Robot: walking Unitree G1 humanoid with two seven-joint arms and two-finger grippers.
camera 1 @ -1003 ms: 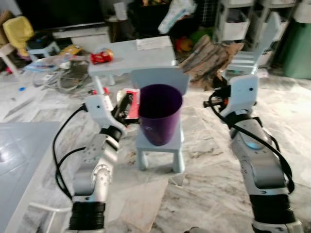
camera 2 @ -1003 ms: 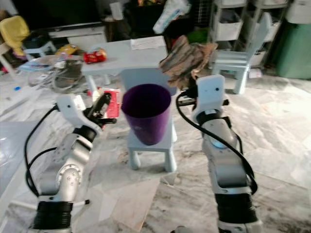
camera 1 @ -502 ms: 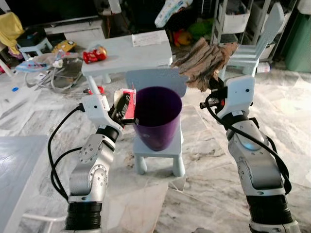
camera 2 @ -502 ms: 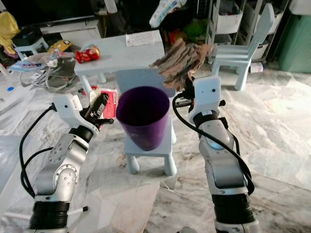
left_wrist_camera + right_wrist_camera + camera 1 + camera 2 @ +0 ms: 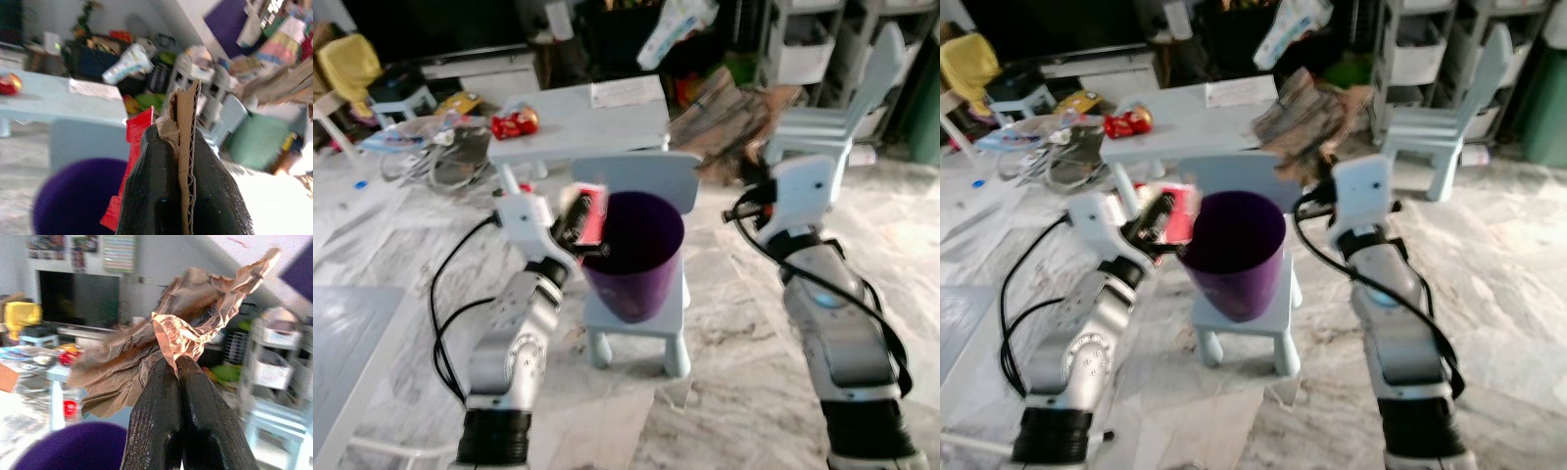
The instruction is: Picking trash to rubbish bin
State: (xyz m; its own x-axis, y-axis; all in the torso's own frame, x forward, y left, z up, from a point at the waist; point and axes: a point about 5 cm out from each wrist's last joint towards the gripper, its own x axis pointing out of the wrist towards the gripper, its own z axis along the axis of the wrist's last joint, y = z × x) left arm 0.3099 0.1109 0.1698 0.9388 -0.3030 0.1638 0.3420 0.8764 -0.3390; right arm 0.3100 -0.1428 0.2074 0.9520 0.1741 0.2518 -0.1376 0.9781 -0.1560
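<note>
Left eye view has the purple bin (image 5: pixel 631 255) perched on a small chair (image 5: pixel 636 313). Left gripper (image 5: pixel 576 217) clamps red cardboard (image 5: pixel 590 214) at the rim, right gripper (image 5: pixel 1317 174) pinches crumpled brown paper (image 5: pixel 1307 117) beside it. Bumping that rim could tip the bin, or the paper drops outside

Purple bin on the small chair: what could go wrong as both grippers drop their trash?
The purple bin sits upright on the small chair; a nudge from the left gripper might tip it. The right gripper holds wide crumpled brown paper beside the rim, so it may catch or fall outside.
</note>
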